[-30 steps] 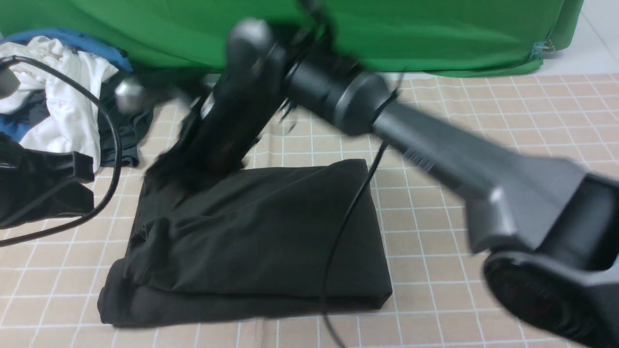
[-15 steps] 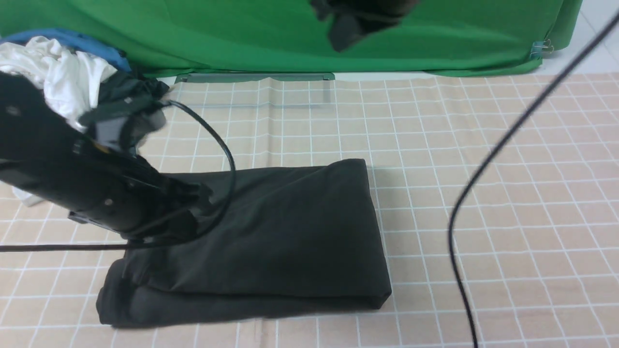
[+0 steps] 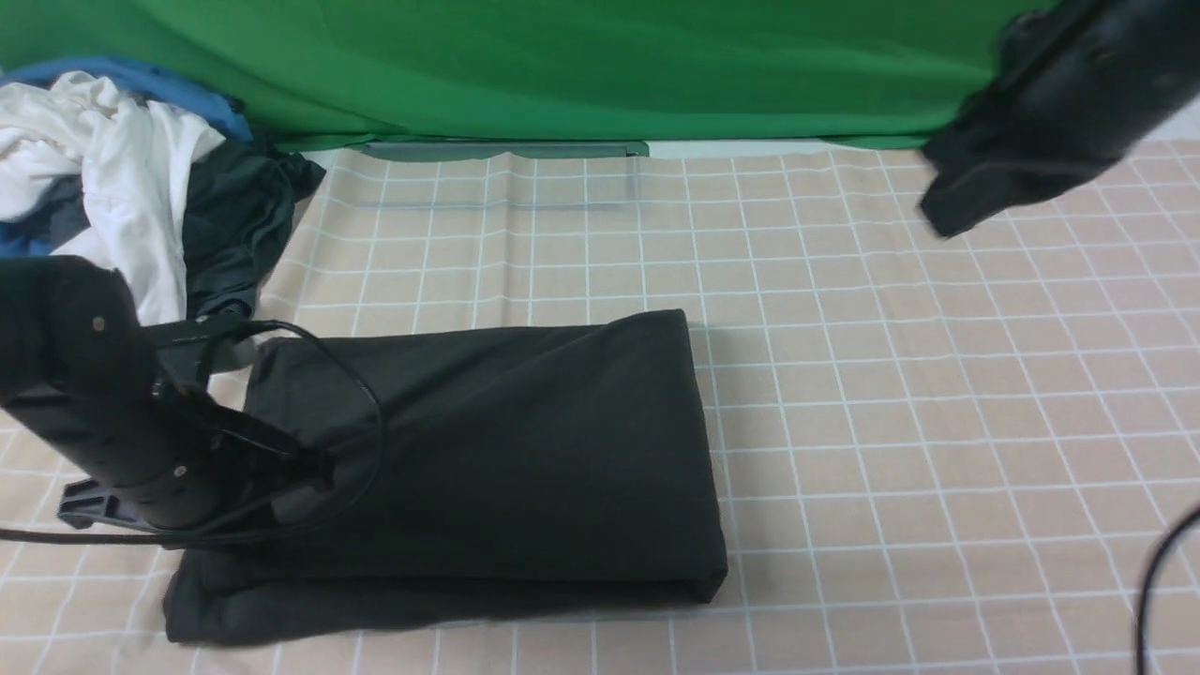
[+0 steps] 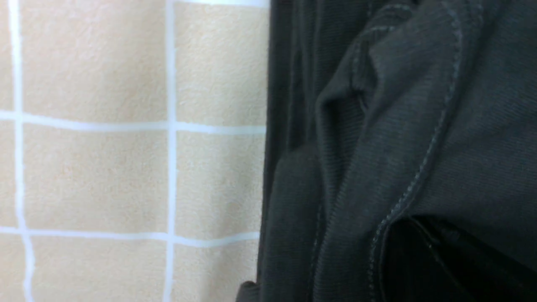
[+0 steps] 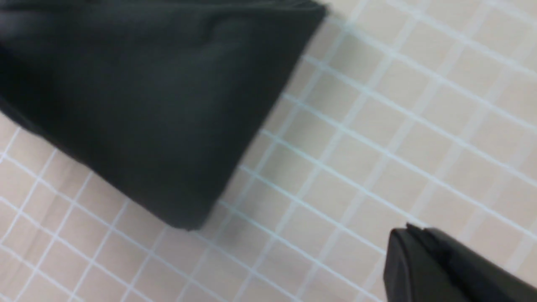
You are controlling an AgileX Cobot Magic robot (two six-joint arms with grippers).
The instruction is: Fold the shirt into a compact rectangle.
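Note:
The black shirt (image 3: 487, 450) lies folded in a thick rectangle in the middle of the chequered cloth. My left gripper (image 3: 309, 478) rests on its left end, jaws shut. In the left wrist view the dark fingertips (image 4: 419, 260) press into creased, stitched shirt fabric (image 4: 398, 126); whether any fabric is pinched does not show. My right arm (image 3: 1050, 122) hangs blurred above the far right of the table, well away from the shirt. In the right wrist view the right gripper (image 5: 409, 235) is shut and empty over bare cloth, with the shirt's corner (image 5: 147, 105) off to one side.
A heap of white, blue and dark garments (image 3: 112, 178) lies at the back left, close behind my left arm. A green backdrop (image 3: 562, 66) closes off the far edge. A black cable (image 3: 1158, 581) loops at the lower right over the beige grid cloth (image 3: 891, 422).
My right arm left the shirt's far left corner, swung up and away to the right, and its jaws closed. My left arm came down onto the shirt's left end. The shirt slid slightly left.

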